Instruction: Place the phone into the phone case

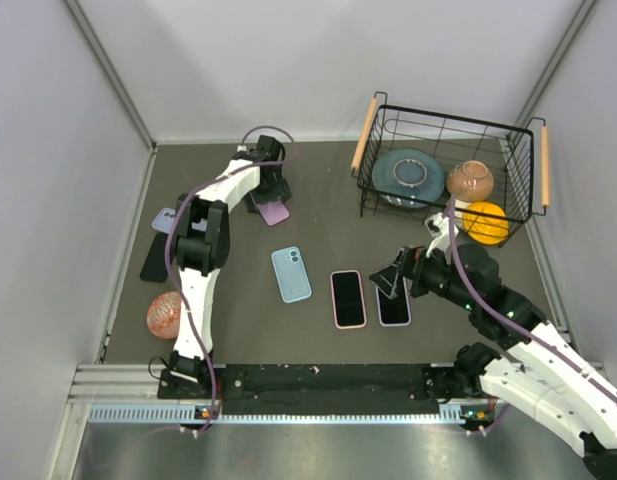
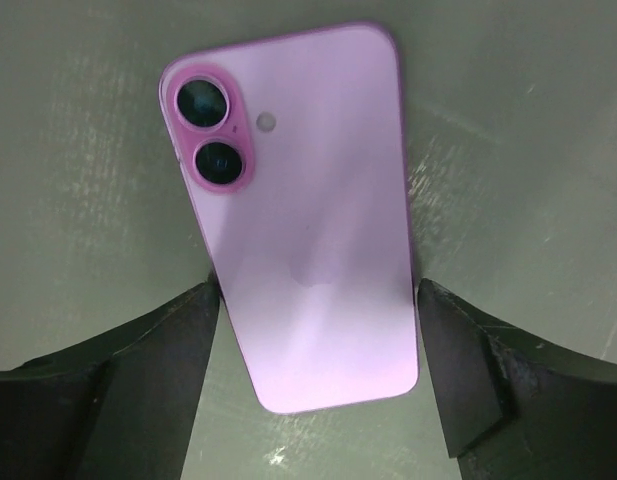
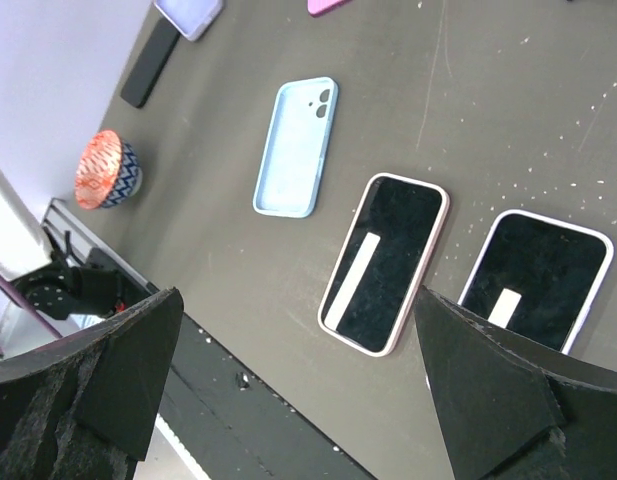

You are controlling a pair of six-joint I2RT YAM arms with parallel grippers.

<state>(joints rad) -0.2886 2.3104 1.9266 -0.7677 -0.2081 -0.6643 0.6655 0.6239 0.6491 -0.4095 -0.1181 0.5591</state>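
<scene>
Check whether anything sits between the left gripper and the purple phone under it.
Nothing visible does. The purple phone lies back up on the table, between the left gripper's open fingers, with nothing on top of it.

Illumination is even and diffuse from overhead. The pale walls read bright, the dark bench [image 1: 318,200] is adequately exposed, and shadows are short and soft. The top view is sharp, with slight bowing at the edges.

In the left wrist view the purple phone [image 2: 308,230] is crisp with a mild sheen. The fingers [image 2: 148,360] of the left gripper [image 2: 316,300] are dark and soft-edged.

In the right wrist view strip glare shows on the pink-edged phone [image 3: 383,262] and the white-edged phone [image 3: 533,280]. The right gripper [image 3: 298,295] is underexposed.
</scene>
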